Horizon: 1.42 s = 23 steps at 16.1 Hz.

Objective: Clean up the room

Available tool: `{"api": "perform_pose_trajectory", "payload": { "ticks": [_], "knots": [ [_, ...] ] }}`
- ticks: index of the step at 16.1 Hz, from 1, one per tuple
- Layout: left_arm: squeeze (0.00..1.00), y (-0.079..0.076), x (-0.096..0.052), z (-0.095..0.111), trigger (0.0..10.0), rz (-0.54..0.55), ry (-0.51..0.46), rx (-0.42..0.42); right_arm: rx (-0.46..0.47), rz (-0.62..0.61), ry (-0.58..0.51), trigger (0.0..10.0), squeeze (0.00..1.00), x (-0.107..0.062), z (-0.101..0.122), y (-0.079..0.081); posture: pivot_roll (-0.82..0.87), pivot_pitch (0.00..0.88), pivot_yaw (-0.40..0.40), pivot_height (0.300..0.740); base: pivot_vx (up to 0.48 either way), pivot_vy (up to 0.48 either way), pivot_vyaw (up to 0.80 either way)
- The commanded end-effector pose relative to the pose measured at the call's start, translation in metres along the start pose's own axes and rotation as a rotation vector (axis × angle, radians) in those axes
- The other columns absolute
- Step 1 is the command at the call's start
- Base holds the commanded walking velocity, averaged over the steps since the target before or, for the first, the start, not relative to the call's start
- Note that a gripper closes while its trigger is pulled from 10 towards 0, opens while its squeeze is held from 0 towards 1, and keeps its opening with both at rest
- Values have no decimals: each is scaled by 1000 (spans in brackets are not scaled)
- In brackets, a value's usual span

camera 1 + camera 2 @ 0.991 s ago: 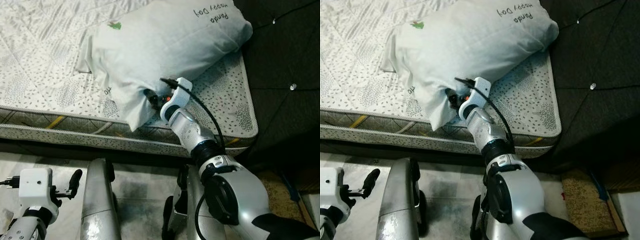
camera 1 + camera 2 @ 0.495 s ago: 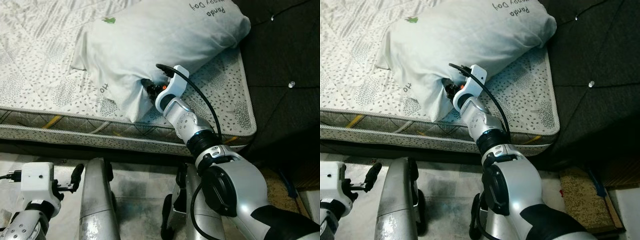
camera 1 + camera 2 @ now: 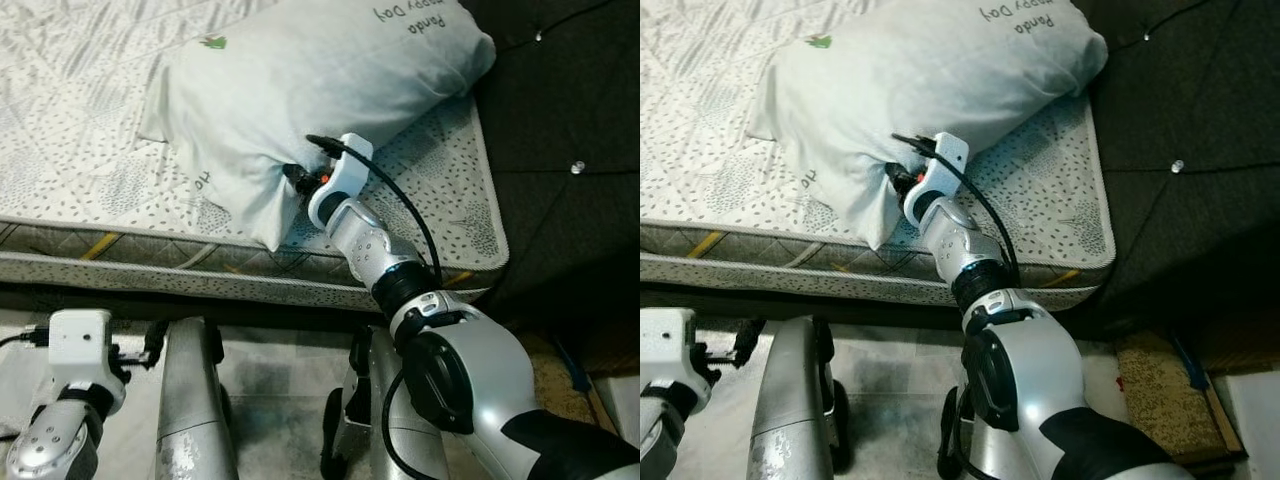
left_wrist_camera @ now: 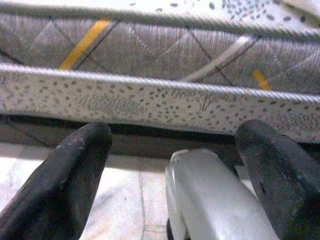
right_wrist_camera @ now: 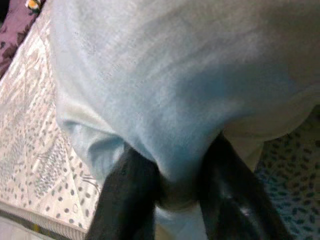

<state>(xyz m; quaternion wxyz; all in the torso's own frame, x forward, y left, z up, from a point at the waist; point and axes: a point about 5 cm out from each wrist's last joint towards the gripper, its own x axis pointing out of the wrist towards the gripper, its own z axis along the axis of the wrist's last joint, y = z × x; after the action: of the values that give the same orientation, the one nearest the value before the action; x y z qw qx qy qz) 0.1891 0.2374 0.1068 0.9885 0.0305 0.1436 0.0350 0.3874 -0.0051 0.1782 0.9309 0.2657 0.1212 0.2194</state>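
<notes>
Your left gripper [image 4: 170, 175] hangs low beside the bed with its two black fingers spread wide and nothing between them, parked out of the way above the pale tiled floor [image 3: 270, 370], facing the piped side of the speckled white quilted mattress [image 3: 90, 180]. To its right, the large pale blue-white fabric pillow with upside-down printed lettering [image 3: 300, 80] lies on the mattress near the bed's corner, its lower corner drooping toward the edge, its far end close to the dark tufted upholstered headboard [image 3: 570, 150]. Your right gripper [image 3: 300, 185] is clenched on that drooping corner; in the right wrist view both black fingers [image 5: 127, 195] pinch a fold of the cloth. The grip sits at the corner probably because bunched fabric gives a firm purchase for dragging the pillow into place. Judged from this, the tidying is mid-step, the pillow not yet squared against the headboard.
</notes>
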Motion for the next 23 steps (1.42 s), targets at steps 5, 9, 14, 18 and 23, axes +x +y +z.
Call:
{"api": "perform_pose_trajectory", "payload": {
  "ticks": [5, 9, 14, 18, 23],
  "knots": [
    [0, 2, 18, 1, 10000, 10, -25, 6, -88, 128, 24, 0, 0, 6, -12, 40, 227, 126, -135, 542, 0, 0, 0],
    [0, -2, 48, 15, 10000, 11, -98, -18, -297, -112, -120, 0, 0, -12, 55, -44, 173, 37, -131, 542, 0, 0, 0],
    [0, -19, 65, 27, 10000, -98, -160, -91, -418, -449, -232, 0, 0, -62, 113, -130, 114, 0, -107, 542, 0, 0, 0],
    [1000, -28, 72, 33, 10000, -193, -195, -127, -485, -674, -243, 0, 0, -104, 123, -180, 88, 0, -94, 542, 0, 0, 0],
    [0, -36, 71, 31, 0, -246, -204, -152, -467, -858, -221, 0, 0, -136, 113, -214, 79, 0, -91, 542, 0, 0, 0]
  ]
}}
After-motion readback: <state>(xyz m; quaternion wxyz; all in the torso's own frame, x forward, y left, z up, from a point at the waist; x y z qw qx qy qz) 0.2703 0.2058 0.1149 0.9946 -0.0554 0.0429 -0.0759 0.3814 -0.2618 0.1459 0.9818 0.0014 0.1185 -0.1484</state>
